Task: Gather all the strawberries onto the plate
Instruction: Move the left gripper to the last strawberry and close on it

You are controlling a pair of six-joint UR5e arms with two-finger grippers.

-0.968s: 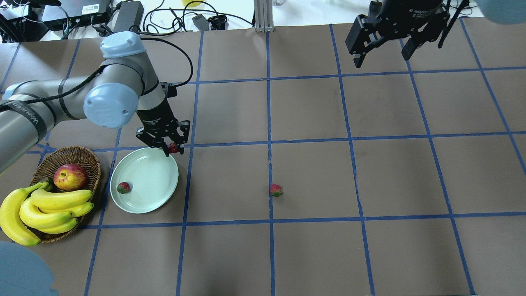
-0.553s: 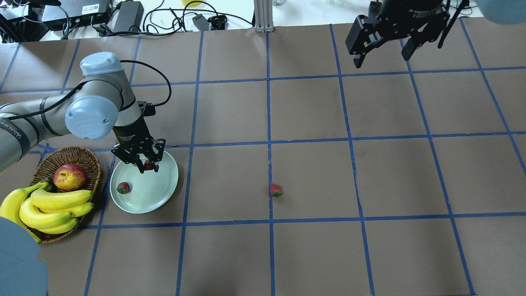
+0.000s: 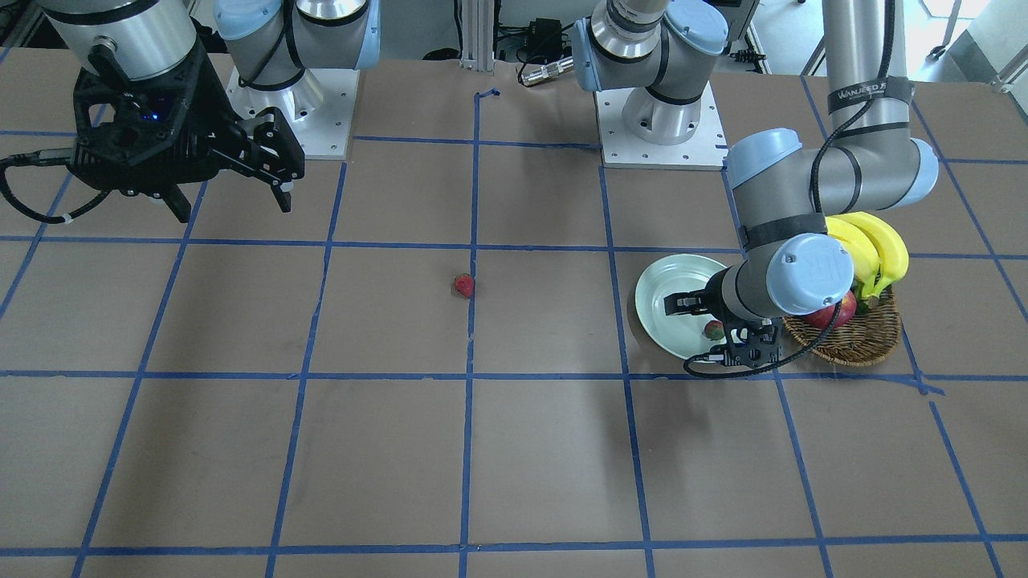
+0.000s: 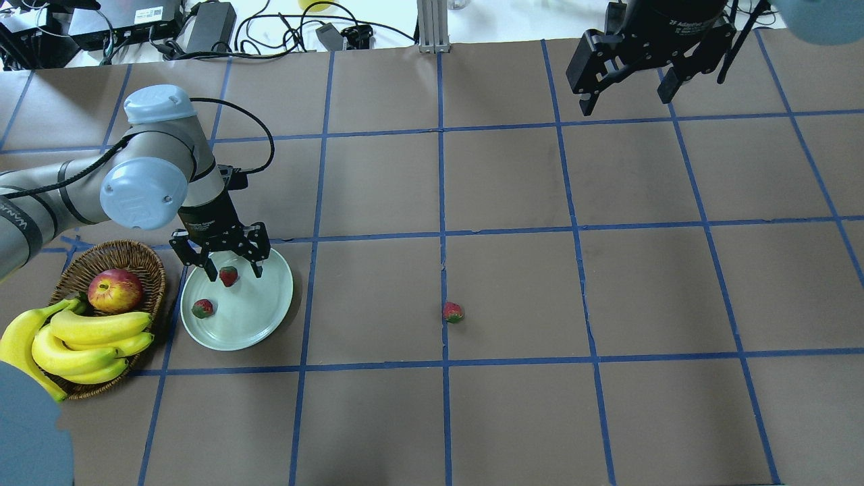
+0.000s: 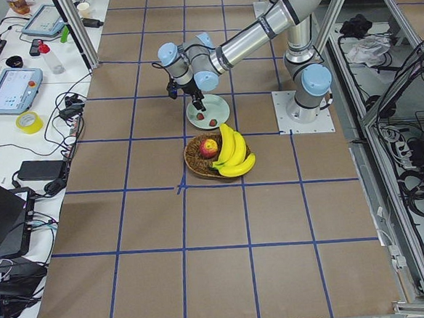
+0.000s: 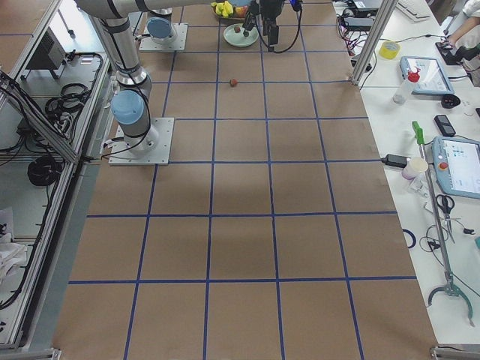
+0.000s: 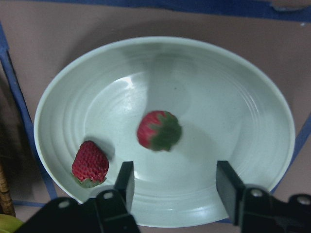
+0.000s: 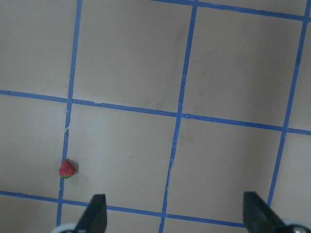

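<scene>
The pale green plate (image 4: 263, 317) lies left of centre, next to the basket. Two strawberries are on it: one (image 4: 202, 308) near its left rim, and one (image 4: 228, 275) right below my left gripper (image 4: 231, 268), which is open and holds nothing. In the left wrist view both berries (image 7: 159, 130) (image 7: 90, 162) lie in the plate (image 7: 233, 97), the fingertips (image 7: 125, 180) spread apart above them. The third strawberry (image 4: 453, 312) lies on the table near the middle; it also shows in the right wrist view (image 8: 67, 169). My right gripper (image 4: 628, 88) is open, high at the far right.
A brown wicker basket (image 4: 145, 256) with a red-yellow apple (image 4: 115, 290) and a bunch of bananas (image 4: 74, 341) stands just left of the plate. The table is brown paper with a blue tape grid. Cables and boxes lie beyond the far edge.
My left gripper moved left from the plate's far rim over the plate with a strawberry, then opened; the berry now lies on the plate. The right arm has barely moved.
</scene>
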